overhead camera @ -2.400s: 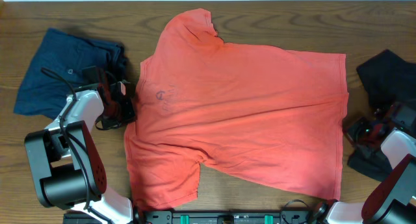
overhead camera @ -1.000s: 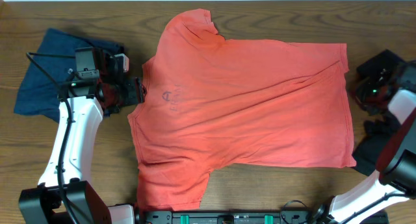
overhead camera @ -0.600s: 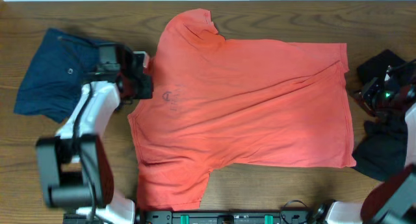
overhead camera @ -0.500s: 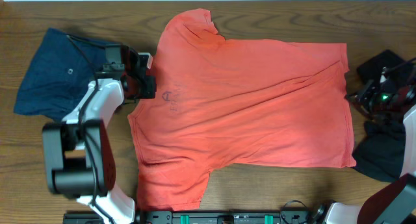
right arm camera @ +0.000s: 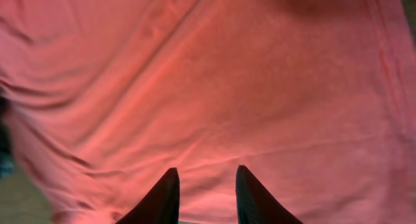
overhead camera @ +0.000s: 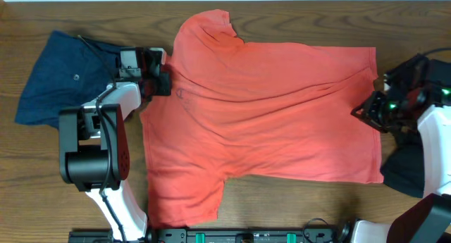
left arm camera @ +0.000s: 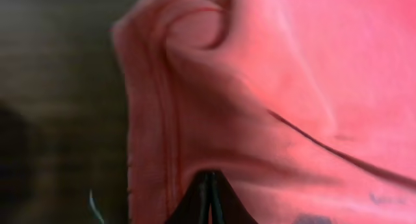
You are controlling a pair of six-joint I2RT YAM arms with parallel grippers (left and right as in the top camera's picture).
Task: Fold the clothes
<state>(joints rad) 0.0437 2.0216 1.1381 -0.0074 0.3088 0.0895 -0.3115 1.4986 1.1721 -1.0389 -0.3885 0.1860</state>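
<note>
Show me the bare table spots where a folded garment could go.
Bare table shows at the near-left corner, below the navy garment; along the near edge, right of the near sleeve of the coral T-shirt; and along the far edge. Crowded: the left arm between those two garments, the right arm by the black garment.

Coral-red T-shirt (overhead camera: 268,109), navy garment (overhead camera: 56,81), black garment (overhead camera: 405,176)

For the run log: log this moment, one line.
left gripper: jaws shut on T-shirt edge | right gripper: jaws open over T-shirt | fold: not started
</note>
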